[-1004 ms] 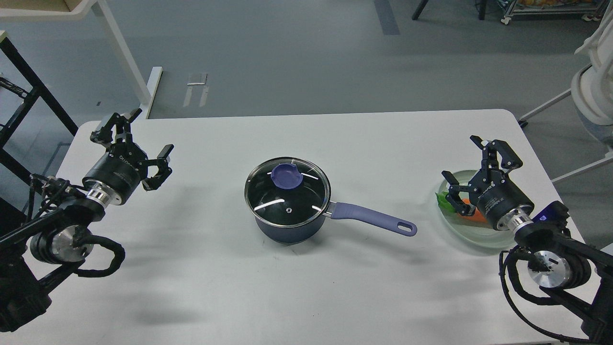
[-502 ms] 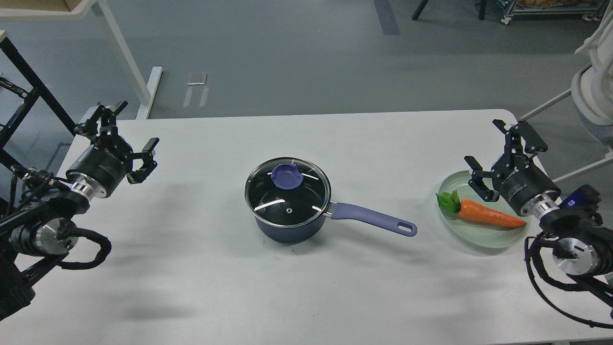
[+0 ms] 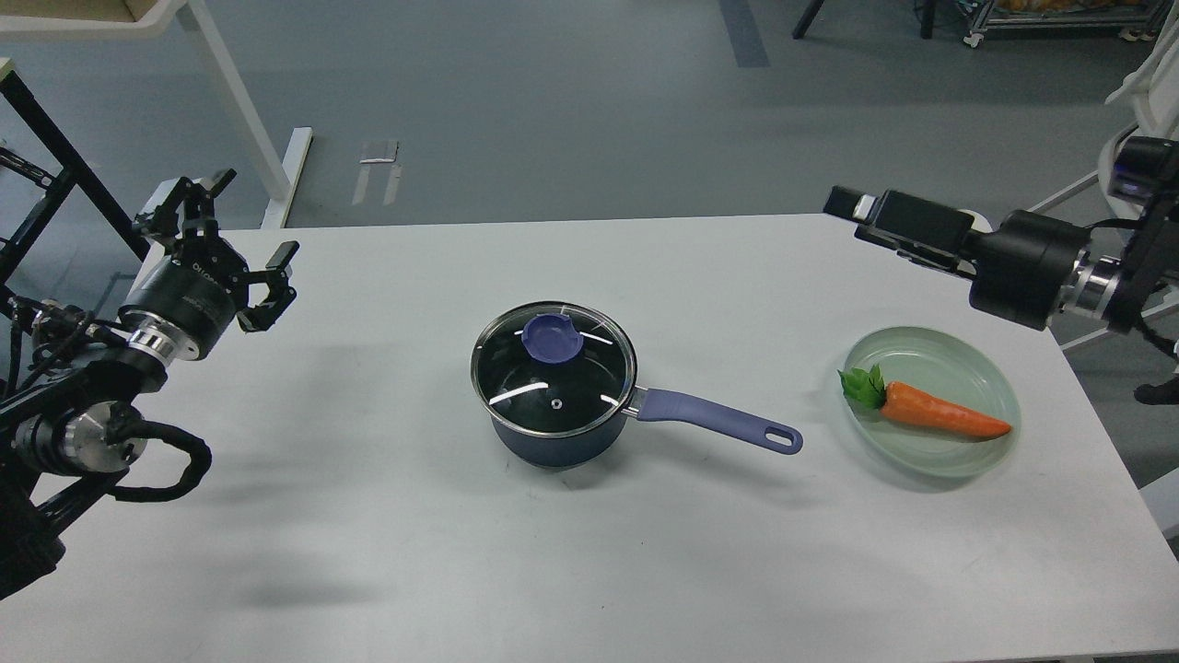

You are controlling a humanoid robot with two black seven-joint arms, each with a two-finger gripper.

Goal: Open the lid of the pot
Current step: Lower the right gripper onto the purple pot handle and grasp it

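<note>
A dark blue pot (image 3: 551,444) stands at the middle of the white table (image 3: 368,552). Its glass lid (image 3: 553,382) sits closed on it, with a blue knob (image 3: 552,336) on top. The pot's blue handle (image 3: 718,424) points right. My left gripper (image 3: 256,216) is open and empty at the table's far left, well apart from the pot. My right gripper (image 3: 846,204) hangs over the table's back right edge and points left toward the middle. It is seen side-on, so its fingers cannot be told apart. It is far from the lid.
A pale green plate (image 3: 990,364) at the right holds an orange carrot (image 3: 939,414) with green leaves. White table legs and a black frame stand on the floor at the back left. A white chair base is at the far right.
My right arm has lifted off the plate, swung up and back, and now points left, uncovering the carrot. My left gripper has drawn back to the left. The pot has not moved.
</note>
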